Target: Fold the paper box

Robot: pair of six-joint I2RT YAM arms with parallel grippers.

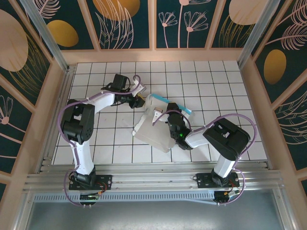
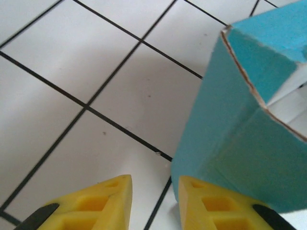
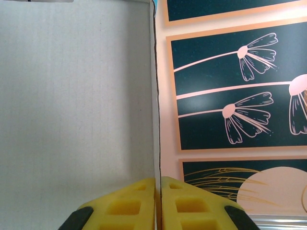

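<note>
White tiled table (image 1: 206, 81) sits inside flower walls (image 1: 192, 19). The paper box (image 1: 149, 128) stands near the middle, partly folded. The right tool (image 3: 158, 182) pinches its thin edge tight. The left tool (image 2: 154, 184) has a narrow, empty gap, with the box at its 2 o'clock.

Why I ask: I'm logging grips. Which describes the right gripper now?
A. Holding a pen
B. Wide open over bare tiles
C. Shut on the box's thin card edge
C: the right gripper is shut, with the thin card edge of the box sandwiched between its fingers.
</note>
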